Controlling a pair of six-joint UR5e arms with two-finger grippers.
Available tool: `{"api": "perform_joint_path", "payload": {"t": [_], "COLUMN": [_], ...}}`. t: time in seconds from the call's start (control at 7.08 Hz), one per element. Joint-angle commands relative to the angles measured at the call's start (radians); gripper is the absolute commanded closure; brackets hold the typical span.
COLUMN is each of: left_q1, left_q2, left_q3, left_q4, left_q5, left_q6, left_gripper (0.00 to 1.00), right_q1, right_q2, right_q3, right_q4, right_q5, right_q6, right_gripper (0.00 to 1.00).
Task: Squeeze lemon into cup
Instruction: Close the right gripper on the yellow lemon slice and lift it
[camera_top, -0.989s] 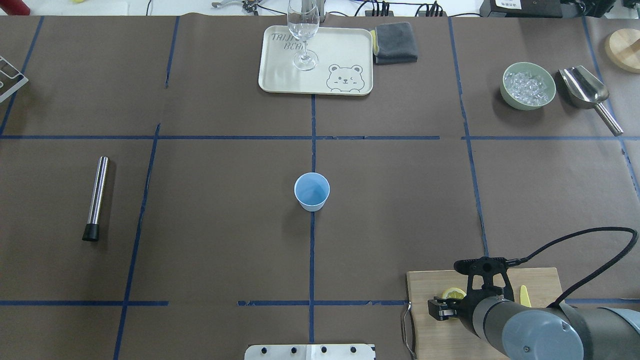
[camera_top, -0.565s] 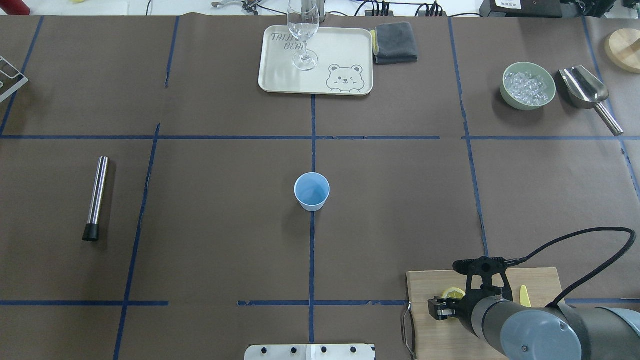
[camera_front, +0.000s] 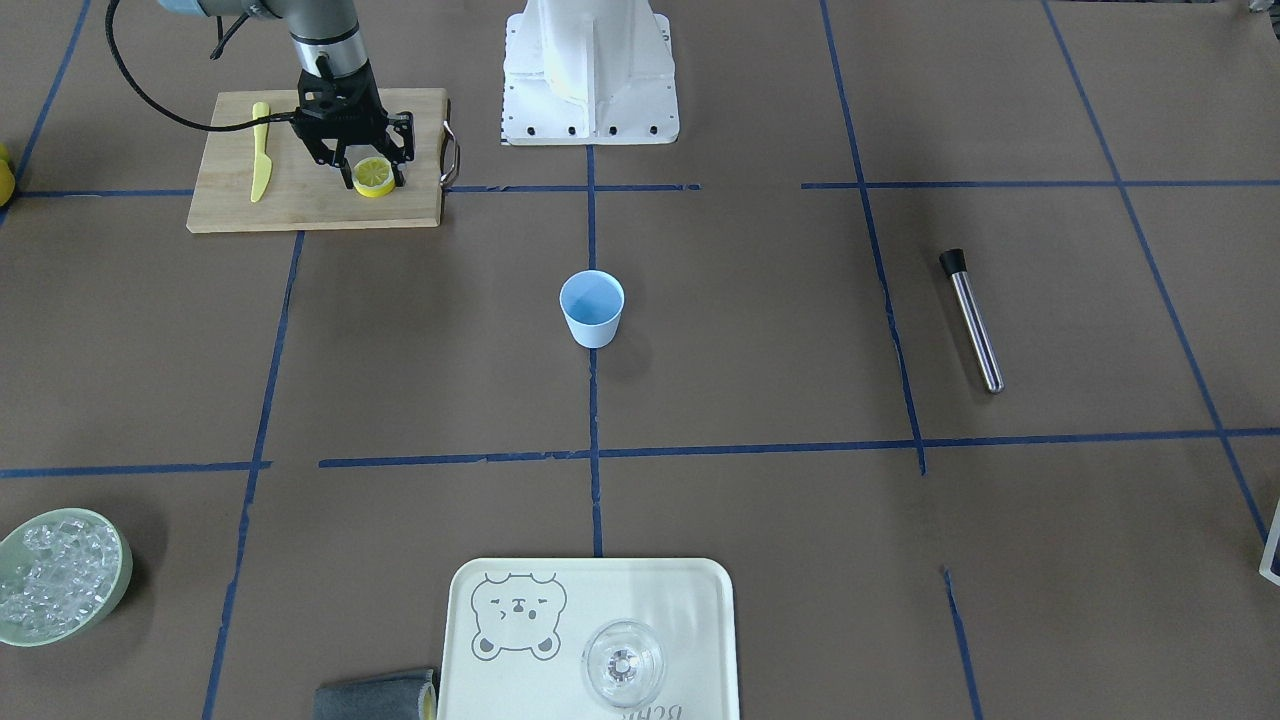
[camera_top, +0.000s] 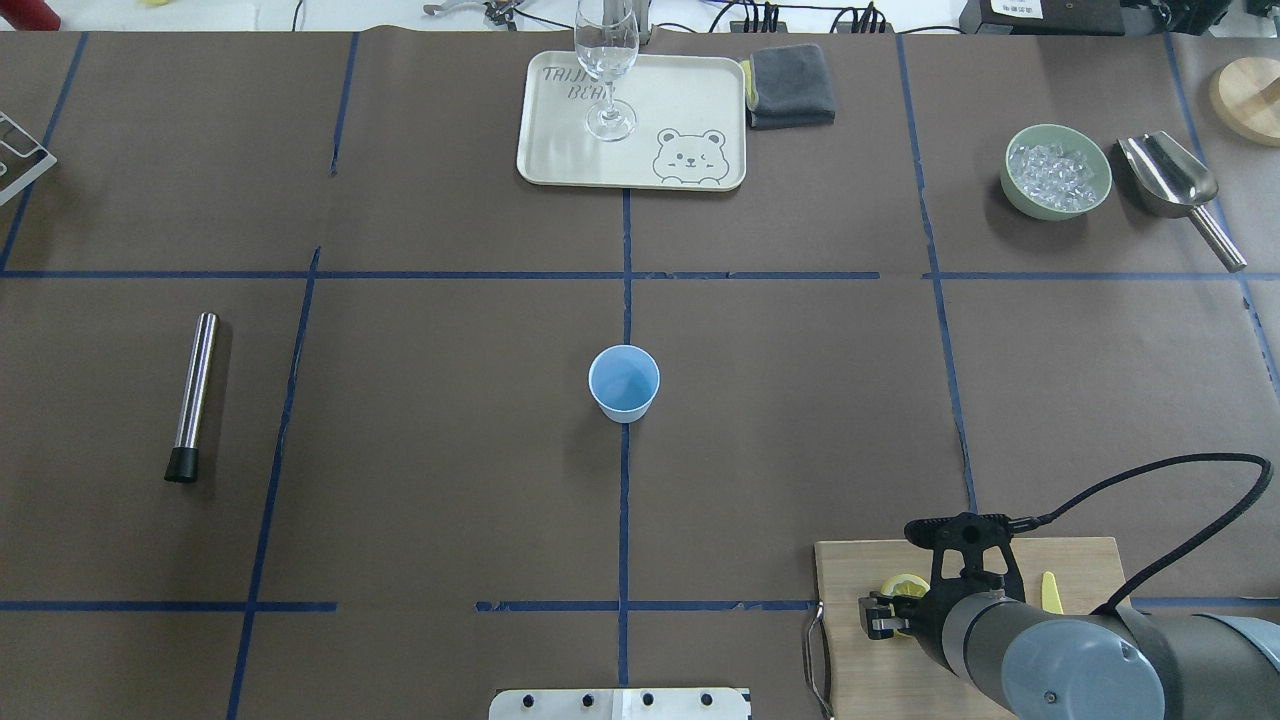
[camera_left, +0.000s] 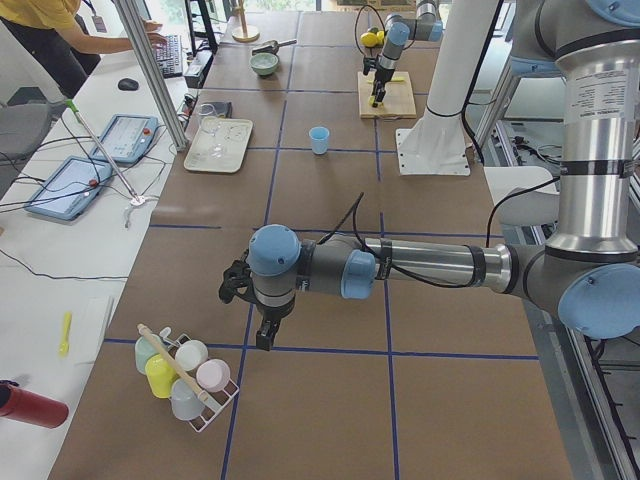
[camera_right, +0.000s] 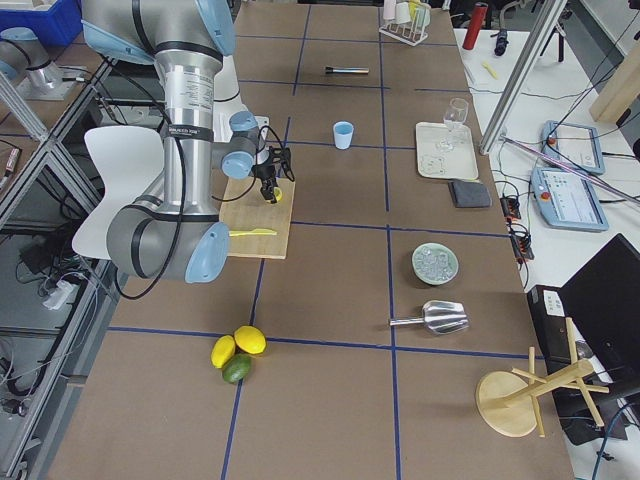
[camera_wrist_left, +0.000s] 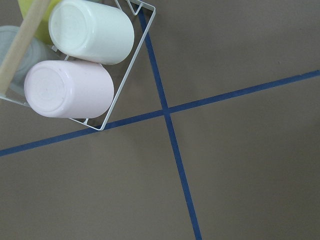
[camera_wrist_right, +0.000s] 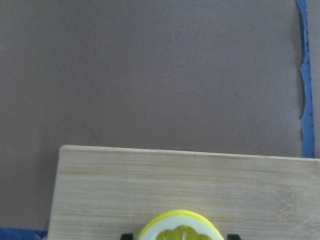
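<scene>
The lemon (camera_front: 373, 177), a yellow half with its cut face up, lies on the wooden cutting board (camera_front: 310, 205). It also shows in the overhead view (camera_top: 905, 585) and at the bottom of the right wrist view (camera_wrist_right: 180, 231). My right gripper (camera_front: 368, 178) is open and points down, with one finger on each side of the lemon. The light blue cup (camera_top: 624, 383) stands upright at the table's middle, far from the board. My left gripper (camera_left: 262, 335) hovers beside a rack of cups (camera_left: 185, 380). I cannot tell whether it is open or shut.
A yellow plastic knife (camera_front: 260, 150) lies on the board. A tray (camera_top: 690, 90) at the back holds a wine glass (camera_top: 607, 70), with a grey cloth (camera_top: 792, 87) beside it. A bowl of ice (camera_top: 1056, 170) and a metal scoop (camera_top: 1170, 180) are back right. A steel rod (camera_top: 192, 395) lies left.
My right gripper has closed slightly over the lemon on the board. The cup and the other objects have not moved.
</scene>
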Motion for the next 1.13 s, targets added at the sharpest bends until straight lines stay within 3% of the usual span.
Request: {"api": "perform_joint_path", "payload": {"t": [0.0,0.71,0.99], "left_q1": [0.0,0.0,0.0], "left_q2": [-0.001,-0.003,-0.003], "left_q3": [0.0,0.0,0.001], "left_q4": [0.001,-0.001,0.001], "left_q5": [0.0,-0.001,-0.001], "left_q6": [0.001,-0.001,-0.001], "left_gripper": [0.0,0.0,0.0], "right_q1": [0.001,0.041,0.061], "right_q2": [0.002,0.022,0.158], "right_q3": [0.035,0.095,0.085], "right_q4": [-0.001,-0.013,-0.167], "right_q5": [-0.001,0.005,0.01], "right_q6": [0.0,-0.001,-0.001], "right_gripper": [1.0,1.0,1.0]}}
